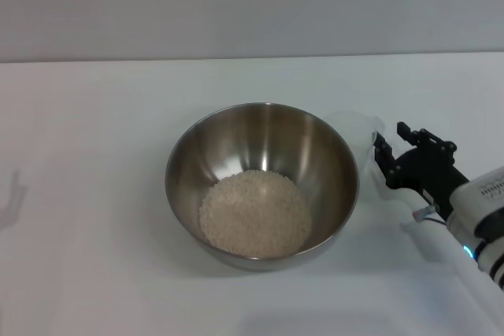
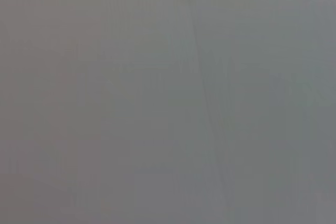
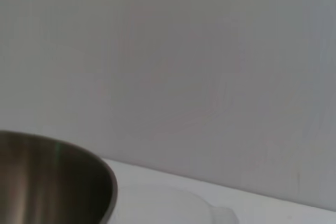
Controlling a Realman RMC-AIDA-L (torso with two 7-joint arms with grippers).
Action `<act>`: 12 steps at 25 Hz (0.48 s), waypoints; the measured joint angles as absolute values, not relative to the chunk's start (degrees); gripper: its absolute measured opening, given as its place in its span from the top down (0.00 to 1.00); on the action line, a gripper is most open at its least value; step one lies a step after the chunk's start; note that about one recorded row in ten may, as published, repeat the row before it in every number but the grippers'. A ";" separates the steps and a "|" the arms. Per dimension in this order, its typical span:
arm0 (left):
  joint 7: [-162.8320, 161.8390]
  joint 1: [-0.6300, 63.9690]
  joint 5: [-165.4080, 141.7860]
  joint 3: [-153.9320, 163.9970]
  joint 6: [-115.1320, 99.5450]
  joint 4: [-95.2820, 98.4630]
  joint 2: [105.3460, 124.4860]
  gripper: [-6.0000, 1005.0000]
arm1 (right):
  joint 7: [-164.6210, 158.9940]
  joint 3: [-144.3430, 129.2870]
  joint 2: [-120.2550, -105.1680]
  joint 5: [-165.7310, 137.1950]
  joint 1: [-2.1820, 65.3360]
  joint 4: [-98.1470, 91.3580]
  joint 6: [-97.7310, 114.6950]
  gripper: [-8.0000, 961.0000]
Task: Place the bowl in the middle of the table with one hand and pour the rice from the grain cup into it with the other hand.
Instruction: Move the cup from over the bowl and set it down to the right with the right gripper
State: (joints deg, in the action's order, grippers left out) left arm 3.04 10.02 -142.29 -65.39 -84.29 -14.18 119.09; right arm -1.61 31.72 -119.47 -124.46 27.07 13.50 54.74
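Head view has the bowl mid-counter with the rice already in it. My right tool sits beside the rim, opening next to the cup, which looks empty. Left tool isn't visible.

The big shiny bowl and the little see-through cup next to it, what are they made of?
The large round silver bowl looks like brushed stainless steel: its inside is grey and mirrors light in streaks. The small clear cup beside it, by the right gripper, seems to be plastic, though glass can't be ruled out: the white table shows through it.
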 joint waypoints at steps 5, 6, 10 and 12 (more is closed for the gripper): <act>3.03 10.17 -142.45 -65.39 -84.29 -14.15 119.09 0.19 | -1.50 31.06 -119.43 -124.55 22.52 14.54 60.47 0.62; 3.01 10.20 -142.49 -65.39 -84.29 -14.15 119.09 0.19 | -1.49 30.91 -119.43 -124.55 21.50 14.70 61.88 0.58; 2.99 10.21 -142.58 -65.39 -84.29 -14.12 119.09 0.19 | -1.48 31.45 -119.40 -124.14 15.92 14.92 69.77 0.53; 2.99 10.21 -142.61 -65.39 -84.29 -14.11 119.09 0.19 | -1.39 32.51 -119.45 -123.70 12.04 13.69 77.88 0.53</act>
State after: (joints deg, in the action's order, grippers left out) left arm 2.99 10.20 -142.61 -65.39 -84.29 -14.11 119.09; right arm -1.39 32.51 -119.45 -123.70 12.04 13.69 77.88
